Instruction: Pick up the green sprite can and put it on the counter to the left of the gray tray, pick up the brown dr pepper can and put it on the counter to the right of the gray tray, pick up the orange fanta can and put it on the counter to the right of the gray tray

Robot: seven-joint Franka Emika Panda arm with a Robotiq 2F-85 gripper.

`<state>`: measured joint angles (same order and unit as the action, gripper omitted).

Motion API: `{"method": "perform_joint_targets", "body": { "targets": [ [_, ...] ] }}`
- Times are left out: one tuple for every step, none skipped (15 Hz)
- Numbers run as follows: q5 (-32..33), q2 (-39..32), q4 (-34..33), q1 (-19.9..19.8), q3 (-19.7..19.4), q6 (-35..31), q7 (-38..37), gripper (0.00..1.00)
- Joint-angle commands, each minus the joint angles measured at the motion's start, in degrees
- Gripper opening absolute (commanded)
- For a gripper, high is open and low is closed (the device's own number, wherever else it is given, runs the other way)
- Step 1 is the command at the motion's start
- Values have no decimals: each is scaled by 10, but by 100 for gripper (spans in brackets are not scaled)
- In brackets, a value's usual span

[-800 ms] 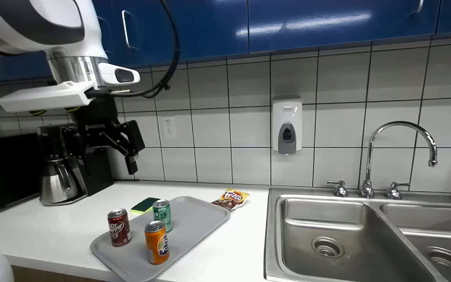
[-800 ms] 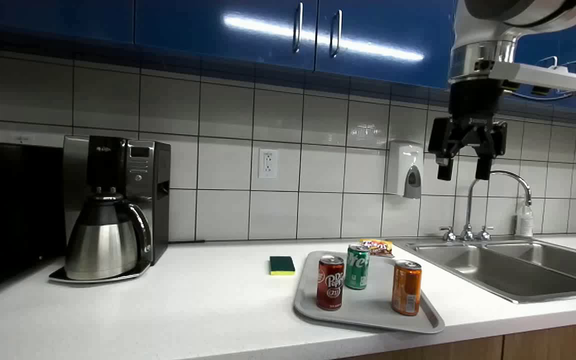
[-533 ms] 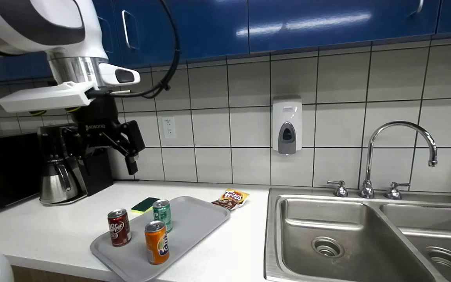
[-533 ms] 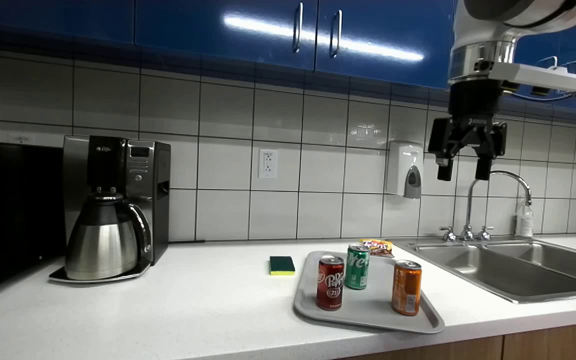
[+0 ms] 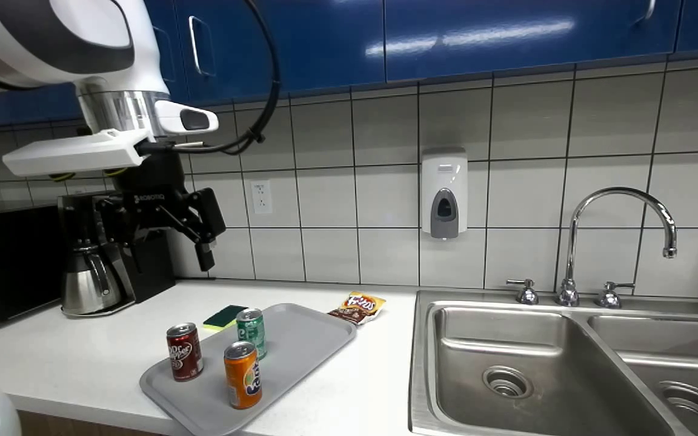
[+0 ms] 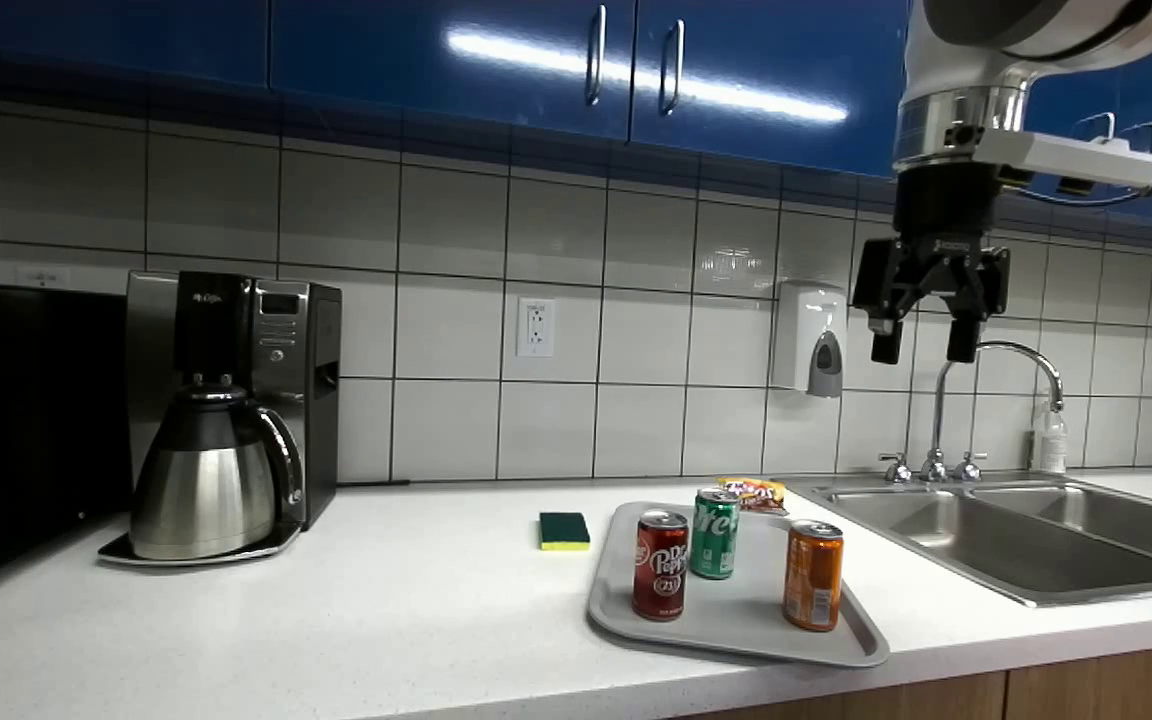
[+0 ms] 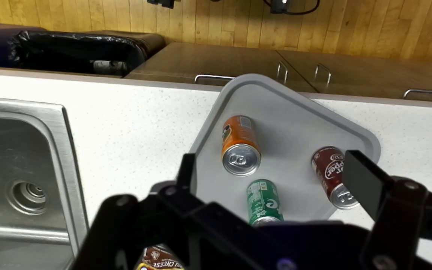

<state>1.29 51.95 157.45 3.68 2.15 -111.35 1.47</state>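
Wrist view shows the end effector [image 7: 271,161] empty, jaws apart, well above the gray tray [image 7: 293,146] where the green sprite can [image 7: 263,198] stands upright, so its pickup seems in hand, the next move likely needing a centred descent around it.

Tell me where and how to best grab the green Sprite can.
Best bet: the upper body of the green Sprite can, from straight above. It stands upright on the gray tray, a round cylinder, and the open hand points downward. The Dr Pepper can and Fanta can probably crowd a side approach.
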Motion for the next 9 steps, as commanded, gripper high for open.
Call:
{"method": "perform_joint_targets", "body": {
  "targets": [
    [-8,-13,6,8,7,-36,-4,100],
    [-9,-20,6,11,10,-48,-5,100],
    [-10,-28,6,14,12,-57,-6,100],
    [-10,-36,5,17,14,-67,-6,100],
    [-11,-45,4,21,16,-76,-7,100],
    [-11,-54,4,25,18,-86,-7,100],
    [-12,-63,3,28,20,-95,-8,100],
    [-12,-72,1,32,22,-104,-8,100],
    [-12,-84,-1,35,25,-112,-9,100]
  ]
}}
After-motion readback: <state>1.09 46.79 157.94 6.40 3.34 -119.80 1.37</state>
